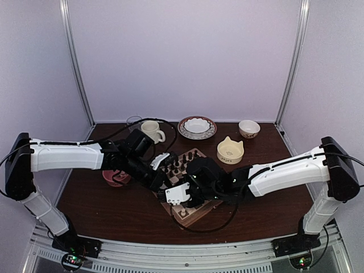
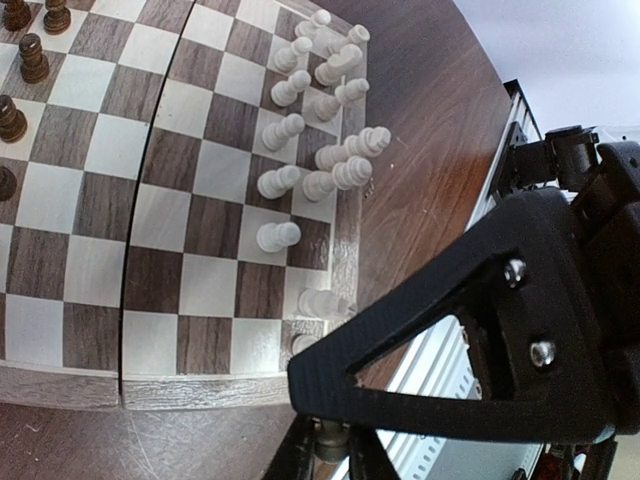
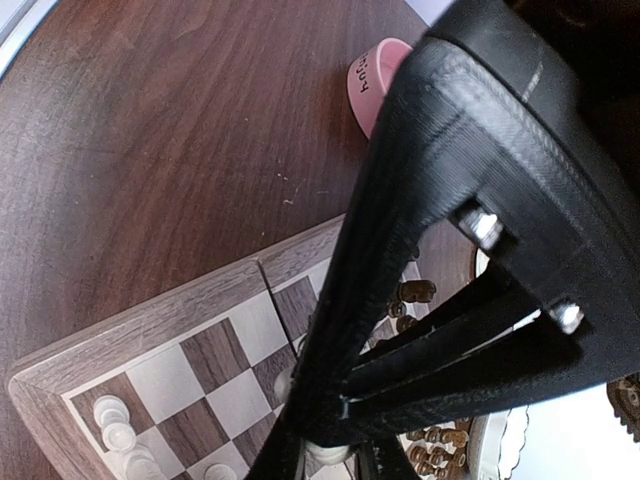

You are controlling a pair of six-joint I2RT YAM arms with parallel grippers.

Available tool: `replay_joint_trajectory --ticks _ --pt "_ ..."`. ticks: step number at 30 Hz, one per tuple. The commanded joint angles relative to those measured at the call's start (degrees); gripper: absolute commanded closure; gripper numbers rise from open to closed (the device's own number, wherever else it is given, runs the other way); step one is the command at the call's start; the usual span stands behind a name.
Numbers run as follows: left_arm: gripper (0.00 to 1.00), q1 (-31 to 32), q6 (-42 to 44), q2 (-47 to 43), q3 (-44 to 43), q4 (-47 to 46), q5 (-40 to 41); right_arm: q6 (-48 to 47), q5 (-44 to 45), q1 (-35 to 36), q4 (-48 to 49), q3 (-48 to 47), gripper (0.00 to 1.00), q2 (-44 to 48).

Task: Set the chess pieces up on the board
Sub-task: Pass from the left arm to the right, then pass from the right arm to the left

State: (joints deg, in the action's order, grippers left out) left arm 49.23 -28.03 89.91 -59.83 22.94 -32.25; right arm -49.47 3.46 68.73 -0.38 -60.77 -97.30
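The board [image 2: 190,200] lies at the table's middle, between both arms. In the left wrist view, cream chess pieces [image 2: 330,110] crowd its right edge and dark pieces [image 2: 33,58] stand at the upper left. Just off the board's near corner, my left gripper [image 2: 338,445] is slightly open. My right gripper [image 3: 325,458] is well above the board, shut on a cream chess piece [image 3: 330,452]. More cream pieces [image 3: 110,410] stand near the board's corner in the right wrist view.
A pink cup [image 1: 114,177] stands left of the board. Along the back are a cream mug [image 1: 151,131], a patterned plate with a white bowl [image 1: 197,127], a small bowl [image 1: 249,128] and a yellow cat-eared bowl [image 1: 230,151]. A metal rail runs along the near edge.
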Motion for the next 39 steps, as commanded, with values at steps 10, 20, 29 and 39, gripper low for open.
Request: replay_joint_trajectory --ticks 10,20,29,39 --pt "0.57 0.3 -0.4 -6.8 3.1 -5.9 3.2 4.6 -2.2 -0.9 0.7 0.5 0.97 2.1" --pt "0.46 0.3 -0.6 -21.1 10.9 -10.6 13.3 12.9 -11.8 -3.6 4.5 4.5 0.98 8.2" --pt "0.45 0.3 6.2 -35.4 27.9 -37.0 13.2 30.1 -27.0 -6.0 8.6 2.3 1.0 9.1" --pt "0.46 0.5 12.4 -38.8 43.4 -68.0 7.3 42.9 -37.1 -6.6 10.6 -2.3 1.0 5.2"
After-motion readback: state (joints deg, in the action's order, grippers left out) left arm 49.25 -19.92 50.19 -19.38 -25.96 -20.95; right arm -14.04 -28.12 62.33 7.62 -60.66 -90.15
